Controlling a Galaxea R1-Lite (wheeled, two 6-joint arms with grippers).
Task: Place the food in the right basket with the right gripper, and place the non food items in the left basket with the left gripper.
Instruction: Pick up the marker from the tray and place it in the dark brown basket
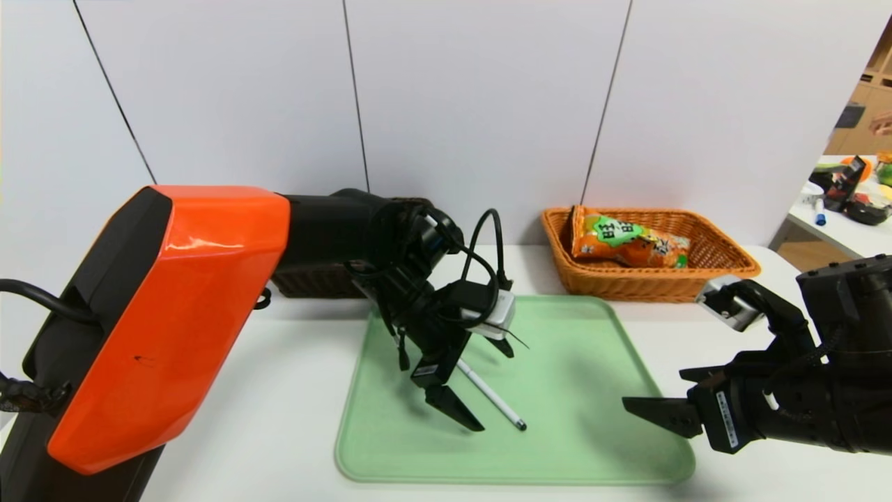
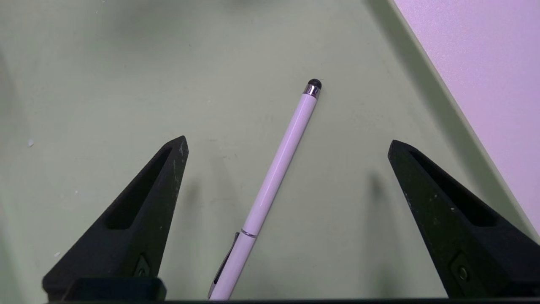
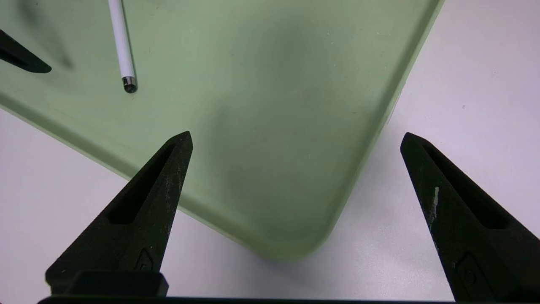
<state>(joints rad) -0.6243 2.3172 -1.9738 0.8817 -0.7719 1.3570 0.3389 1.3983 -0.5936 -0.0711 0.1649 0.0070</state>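
Your left end effector hangs wide open over the pen in the centre of the head view, fingers apart and holding nothing; in the left wrist view the pen runs up between the two fingers, slightly slanted, touching neither. The pen lies flat on the green tray, its dark tip toward the lower middle of the head frame. This looks like the approach to the grasp, so square the wrist until the fingers face the pen's sides rather than its ends, then come down slowly until the tips are just off the tray before closing. Aim for the middle of the barrel, clear of the clip; a thin round pen will probably roll or slip out if you pinch it near an end or press it hard into the tray. The left basket sits dark behind the arm, left of centre, mostly hidden. The snack bag already lies in the right basket at upper right. Your right end effector waits wide open and empty at lower right, over the tray's corner; leave it parked.
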